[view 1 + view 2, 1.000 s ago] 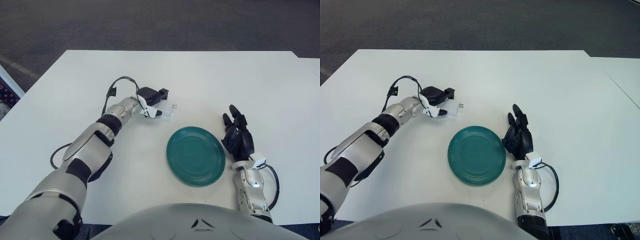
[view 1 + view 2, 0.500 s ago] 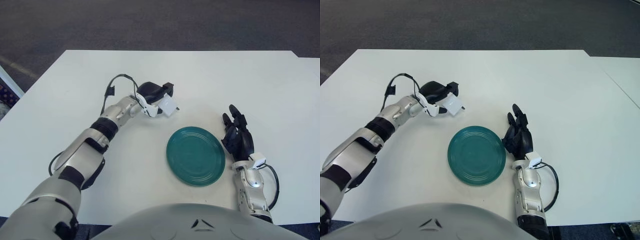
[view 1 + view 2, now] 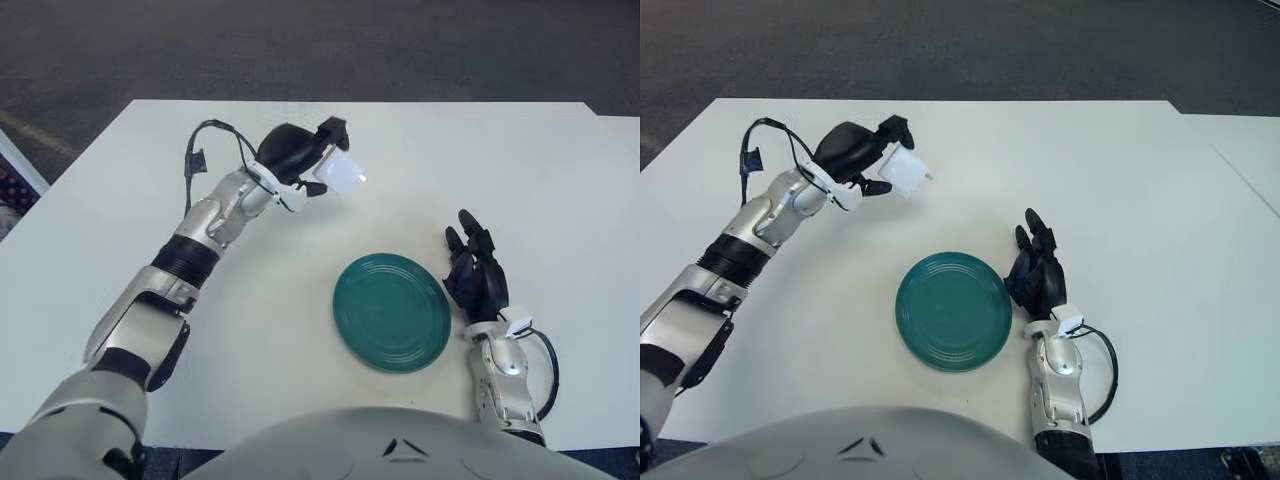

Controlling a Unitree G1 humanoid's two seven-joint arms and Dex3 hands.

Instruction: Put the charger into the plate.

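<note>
White and boxy, the charger (image 3: pixel 338 175) is held above the desk (image 3: pixel 120 230) in the clenched fingers of the robot's left hand (image 3: pixel 296 152), up and to the left of the green plate (image 3: pixel 391 312). At right, the right hand (image 3: pixel 476 275) rests on the desk just beside the plate, fingers relaxed and holding nothing.

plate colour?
Dark teal green plate, faint concentric rings; clearest in the left eye view.

white charger (image 3: pixel 338 175), teal ringed plate (image 3: pixel 391 312), white table (image 3: pixel 560 200)
</note>
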